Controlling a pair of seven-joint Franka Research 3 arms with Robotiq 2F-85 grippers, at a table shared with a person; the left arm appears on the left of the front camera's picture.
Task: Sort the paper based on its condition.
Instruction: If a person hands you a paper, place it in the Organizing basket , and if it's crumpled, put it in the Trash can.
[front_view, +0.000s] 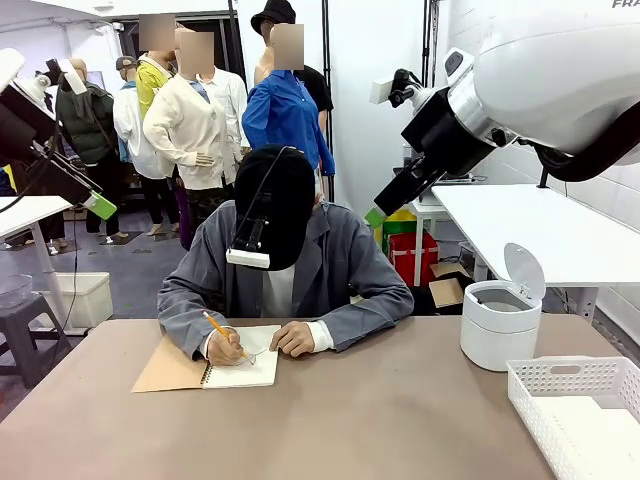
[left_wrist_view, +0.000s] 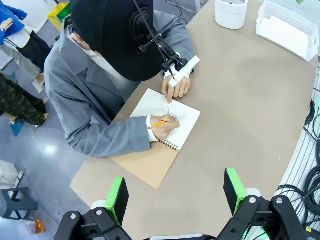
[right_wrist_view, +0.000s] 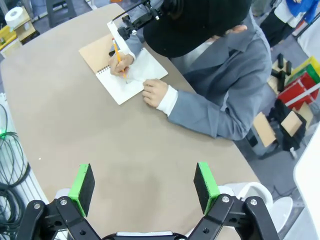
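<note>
Left claw (left_wrist_view: 175, 192) hangs high over the table (left_wrist_view: 240, 100) with its green pads (left_wrist_view: 118, 196) wide apart and nothing between them. The right claw (right_wrist_view: 145, 182) hangs the same way, pads (right_wrist_view: 205, 181) spread, gripping nothing.

Take the white bin (front_view: 497, 325), lid flipped up, as the mark. The paper (front_view: 255, 372) in plain sight is one smooth white page lying flat in an open notebook (front_view: 190, 378). In the front view it is well to the left of the bin across bare tabletop, right in front of the seated person (front_view: 290, 270). Its long axis runs along the spiral binding (left_wrist_view: 170, 144) — roughly from the robot's side toward the person, a little askew. The brown cover (left_wrist_view: 145, 167) is folded out flat on the side away from the bin.

One hand (front_view: 226, 350) presses an orange pencil (front_view: 213, 323) to the page. The other hand (front_view: 293, 340) rests on the page's far edge, on the bin side. A white mesh basket (front_view: 535, 415) sits just beside the bin, nearer the robot — whether the flat white in it is paper I cannot tell.
</note>
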